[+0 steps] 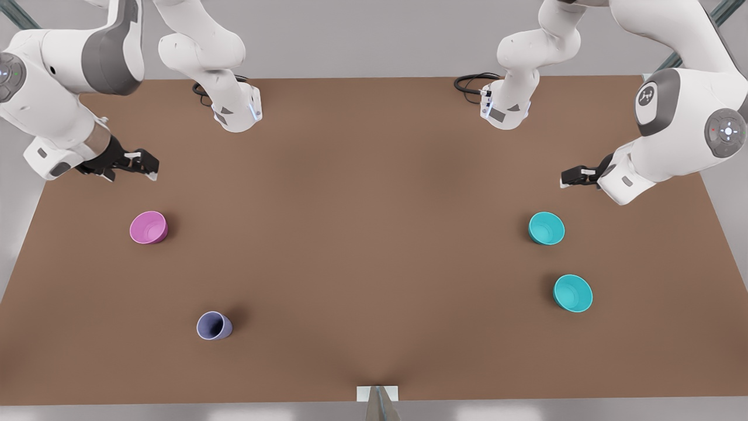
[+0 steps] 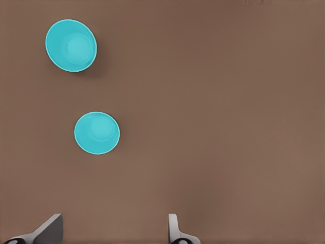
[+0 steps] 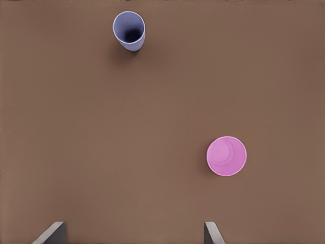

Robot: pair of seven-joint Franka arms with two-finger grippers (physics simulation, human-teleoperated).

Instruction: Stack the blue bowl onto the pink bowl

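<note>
A: Brown desk (image 1: 362, 234), flat and matte, grey floor around it. Four vessels on it, all upright, all well apart from one another.

B: Positions in the front view?

A: Pink bowl (image 1: 148, 227) at mid left. Lavender cup (image 1: 214, 325) at lower left. Two teal bowls at the right: one at mid right (image 1: 546, 228), the second (image 1: 572, 293) below it, slightly farther right.

B: Which is the blue bowl?

A: Cannot tell; they look alike. Both appear in the left wrist view, one (image 2: 97, 132) nearer the fingers, the other (image 2: 71, 45) farther off.

B: Left claw?

A: Left claw (image 1: 565, 177) is at the right of the front view, above the upper teal bowl in the frame, held over bare desk. Fingers (image 2: 48, 229) set apart, nothing between them.

B: Right claw?

A: Right claw (image 1: 146, 165) is at the upper left of the front view, above the pink bowl in the frame, touching nothing. Its fingers (image 3: 212, 233) are spread wide, gap empty. Right wrist view shows the pink bowl (image 3: 226, 156) and the cup (image 3: 129, 30), well apart.

B: Contact anywhere?

A: None seen. Each bowl sits alone on the desk; nothing stacked. Arm bases stand at the top edge of the desk, with black cables (image 1: 470, 85) beside them.
</note>
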